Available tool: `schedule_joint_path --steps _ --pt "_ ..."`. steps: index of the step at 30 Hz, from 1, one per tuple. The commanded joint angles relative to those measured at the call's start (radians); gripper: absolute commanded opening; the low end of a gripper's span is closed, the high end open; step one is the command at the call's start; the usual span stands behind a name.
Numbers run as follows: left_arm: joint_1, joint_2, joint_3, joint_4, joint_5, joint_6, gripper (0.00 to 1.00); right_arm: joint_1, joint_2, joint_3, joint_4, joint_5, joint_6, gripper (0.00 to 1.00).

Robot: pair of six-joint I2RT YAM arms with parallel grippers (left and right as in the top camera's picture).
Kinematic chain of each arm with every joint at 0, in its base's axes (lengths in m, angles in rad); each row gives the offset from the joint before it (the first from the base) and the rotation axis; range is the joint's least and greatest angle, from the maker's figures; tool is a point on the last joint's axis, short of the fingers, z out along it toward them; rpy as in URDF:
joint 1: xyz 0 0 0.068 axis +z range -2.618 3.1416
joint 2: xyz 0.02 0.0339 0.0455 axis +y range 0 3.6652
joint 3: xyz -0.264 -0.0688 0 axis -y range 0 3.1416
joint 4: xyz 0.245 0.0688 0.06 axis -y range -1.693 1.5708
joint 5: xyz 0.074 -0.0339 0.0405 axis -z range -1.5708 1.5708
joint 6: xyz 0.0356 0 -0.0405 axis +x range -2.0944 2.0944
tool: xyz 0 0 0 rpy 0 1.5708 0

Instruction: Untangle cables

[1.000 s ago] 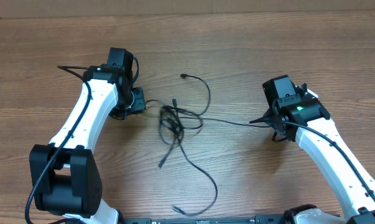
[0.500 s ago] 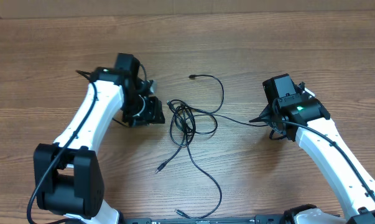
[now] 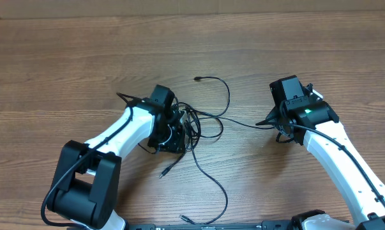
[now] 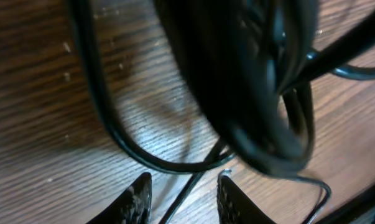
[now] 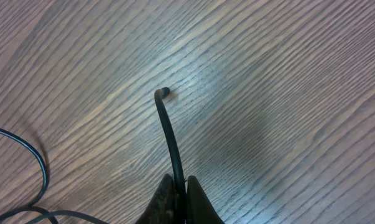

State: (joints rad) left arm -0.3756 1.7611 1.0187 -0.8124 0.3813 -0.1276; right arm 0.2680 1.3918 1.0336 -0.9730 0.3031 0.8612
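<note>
The cables (image 3: 198,121) are thin black cords bunched in a tangle at mid-table. One loose end arcs up to a plug (image 3: 197,78), and others trail toward the front edge. My left gripper (image 3: 179,134) sits right at the tangle's left side. In the left wrist view its fingers (image 4: 137,200) stand apart, with one thin strand (image 4: 190,186) on the wood between them and the blurred knot (image 4: 255,93) close above. My right gripper (image 5: 181,186) is shut on a cable end (image 5: 169,134) whose tip sticks out ahead. That cord runs left from the right gripper (image 3: 278,128) to the tangle.
The wooden table (image 3: 64,57) carries nothing else. A long strand (image 3: 221,188) loops toward the front edge, ending in a plug (image 3: 182,218). Another small plug (image 3: 163,174) lies below the tangle. The left arm's own wire (image 3: 125,98) sticks out behind its wrist.
My left arm has swung right and toward the front, onto the tangle, its jaws standing narrower. The tangle shifted slightly right a moment earlier. The right arm has not moved.
</note>
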Motion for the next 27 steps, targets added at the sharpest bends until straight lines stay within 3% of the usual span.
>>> schedule_joint_path --steps 1,16,27 --pt "-0.018 -0.001 -0.016 0.009 -0.053 -0.087 0.35 -0.008 -0.021 0.000 0.003 0.005 0.006 0.04" --pt "-0.176 -0.001 -0.018 -0.027 -0.166 -0.029 0.43 -0.008 -0.021 0.000 0.034 -0.029 0.006 0.04" --pt "-0.194 0.001 -0.037 -0.015 -0.406 -0.188 0.44 -0.008 -0.021 0.000 0.037 -0.055 0.006 0.04"
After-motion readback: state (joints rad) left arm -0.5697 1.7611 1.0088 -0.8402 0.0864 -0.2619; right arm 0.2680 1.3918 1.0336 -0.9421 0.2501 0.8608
